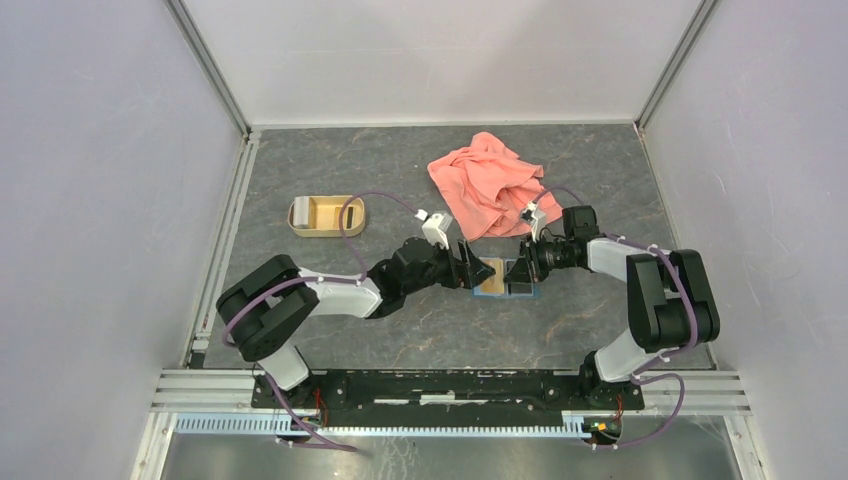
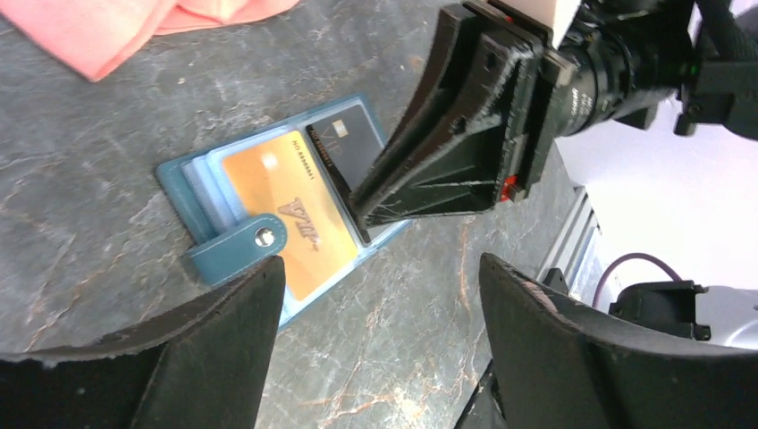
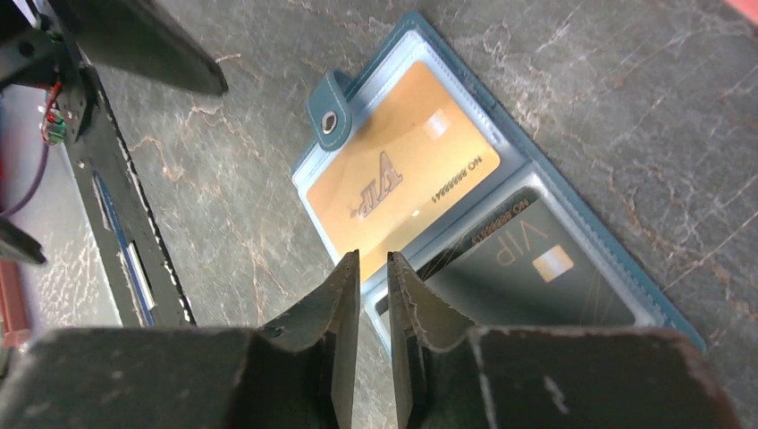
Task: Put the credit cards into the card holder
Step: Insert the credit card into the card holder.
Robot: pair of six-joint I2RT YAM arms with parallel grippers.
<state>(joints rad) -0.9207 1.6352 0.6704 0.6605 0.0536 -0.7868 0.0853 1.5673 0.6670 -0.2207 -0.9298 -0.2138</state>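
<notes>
The table (image 1: 400, 330) is dark grey stone with pale veins. White walls (image 1: 440, 60) stand at 9, 12 and 3 o'clock, and a metal rail (image 1: 450, 385) runs along the 6 o'clock edge.

The card holder (image 1: 507, 280) (image 2: 192, 183) lies open and flat near the middle of the table, a bit toward 6 o'clock. Bare table shows all around it. A pink cloth (image 1: 490, 185) sits close by at 12 o'clock. A tan tray (image 1: 327, 216) sits well apart at 10 o'clock.

The holder's long side runs from 9 to 3 o'clock. An orange card (image 2: 282, 201) fills the 9 o'clock half. A dark card (image 3: 536, 273) is in the 3 o'clock half, with a thin strip poking out by the fold. Both cards point their long sides from 12 to 6. The strap (image 2: 237, 255) folds over the 9 o'clock end.

The left pincer (image 2: 380, 268) hangs by the 9 o'clock side, spread wide and grasping nothing. The right pincer (image 3: 373, 259) comes in from 3 o'clock, its tips at the dark card's bare strip. Only a thin slit shows between them. I cannot tell if it is clenched on the card.
</notes>
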